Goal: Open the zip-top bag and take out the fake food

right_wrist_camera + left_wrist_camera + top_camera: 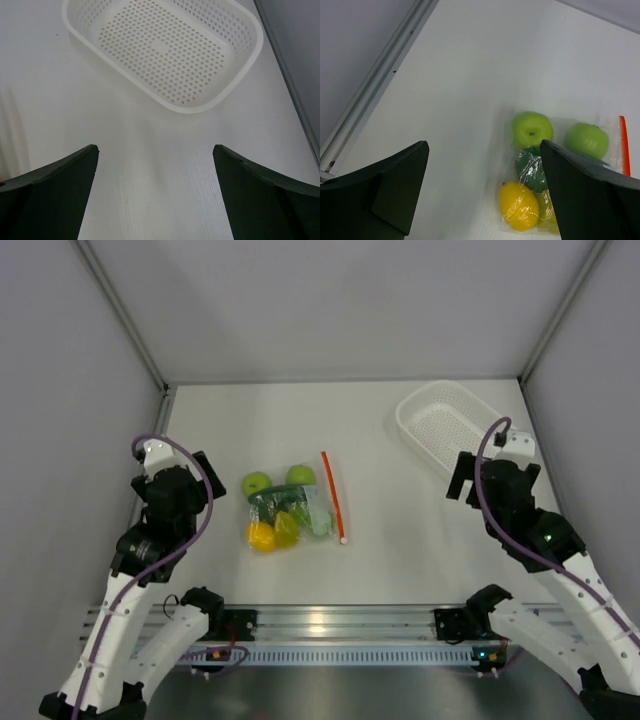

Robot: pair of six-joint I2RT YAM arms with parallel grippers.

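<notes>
The zip-top bag [310, 502] lies flat in the middle of the table, with its orange-red zip strip [334, 496] along its right edge. Inside it shows the fake food: two light-green round fruits [257, 483], a dark-green cucumber [275, 498] and a yellow lemon [262, 536], among others. My left gripper [207, 477] is open and empty, above the table to the left of the bag. In the left wrist view the bag [555, 175] lies at the lower right, partly hidden by my right finger, with the yellow fruit [519, 205] nearest. My right gripper [458, 478] is open and empty, well right of the bag.
A white perforated oval basket [405, 415] stands empty at the back right, just beyond my right gripper; the right wrist view shows its rim [190, 107] ahead. Grey walls enclose the table on the left, back and right.
</notes>
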